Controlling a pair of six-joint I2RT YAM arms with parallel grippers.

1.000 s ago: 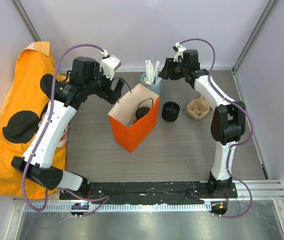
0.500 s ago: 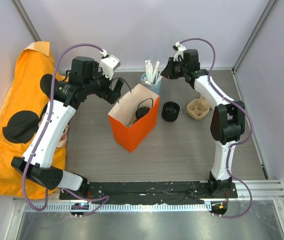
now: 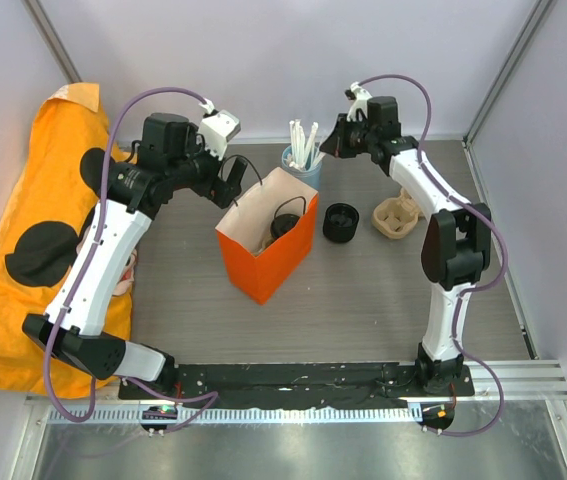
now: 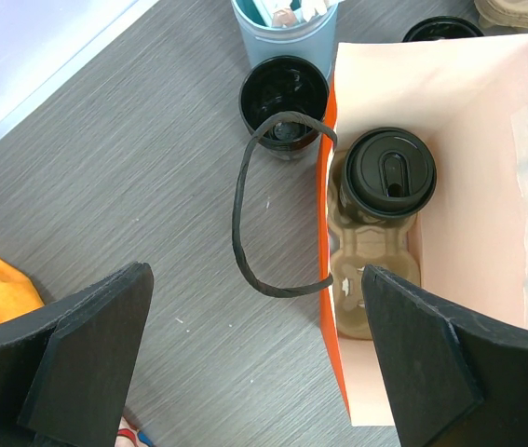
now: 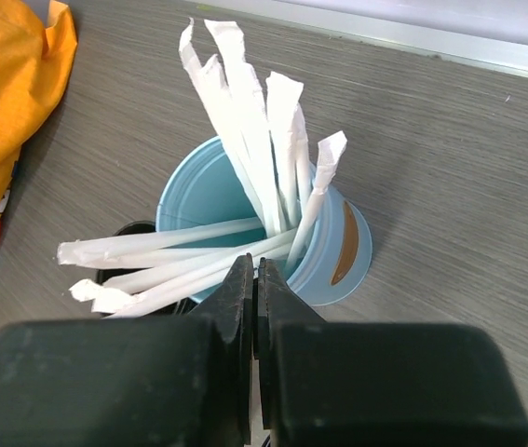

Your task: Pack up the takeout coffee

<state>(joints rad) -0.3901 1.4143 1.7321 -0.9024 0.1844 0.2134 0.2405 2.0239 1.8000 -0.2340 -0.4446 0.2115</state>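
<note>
1. At the back of the table (image 3: pixel 363 300), a blue cup (image 5: pixel 338 251) holds a bunch of paper-wrapped straws (image 5: pixel 245 140).
2. The right gripper (image 5: pixel 254 279) sits at the right rim of the blue cup with its fingers pressed together among the lower straws. I cannot tell whether 1 straw is nipped between them.
3. The orange paper bag (image 3: pixel 273 255) stands upright and open in the middle of the table, just in front of the blue cup.
4. Inside the bag, 1 coffee cup with a black lid (image 4: pixel 392 172) sits in a brown cardboard carrier (image 4: pixel 366 279).
5. The left gripper (image 4: pixel 254 354) hovers above the bag's left edge, fingers spread wide around nothing. Below it, the bag's black cord handle (image 4: pixel 245 214) loops out over the table.
6. A black round cup (image 4: pixel 284 93) stands just beside the blue cup.
7. A second carrier (image 3: pixel 395 218) lies to the right of the bag, with a black round piece (image 3: pixel 340 222) between the 2.
8. An orange cloth (image 3: pixel 33 200) lies along the left side.
</note>
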